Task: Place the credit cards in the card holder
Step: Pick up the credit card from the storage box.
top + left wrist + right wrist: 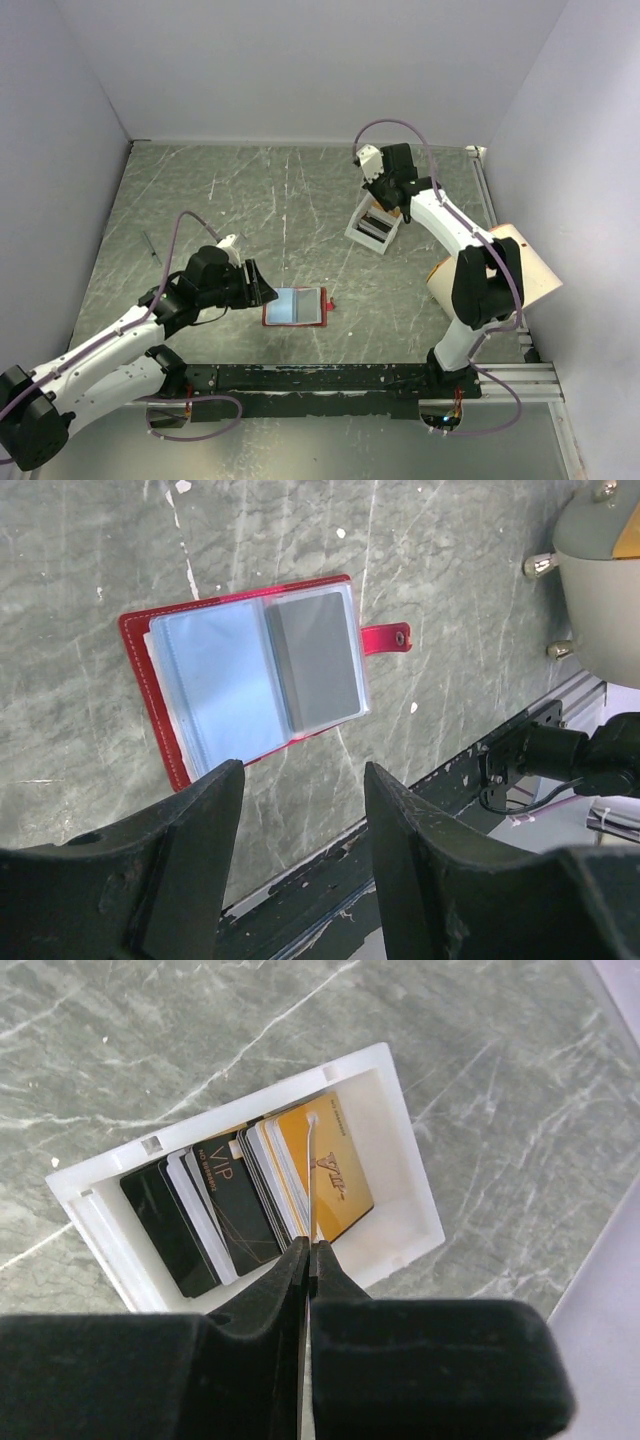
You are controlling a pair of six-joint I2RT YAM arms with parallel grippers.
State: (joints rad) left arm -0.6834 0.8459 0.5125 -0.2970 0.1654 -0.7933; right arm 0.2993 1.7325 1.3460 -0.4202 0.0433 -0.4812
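Observation:
The red card holder lies open on the table, pale blue pockets up, snap tab to its right. In the left wrist view the card holder has a grey card in its right pocket. My left gripper is open and empty, just left of the card holder. My right gripper hovers over the white box. It is shut on a thin card seen edge-on. The box holds several credit cards, among them orange and black.
A tan round object stands at the right edge beside the right arm's base; it also shows in the left wrist view. A thin dark stick lies at the far left. The black mounting rail runs along the near edge.

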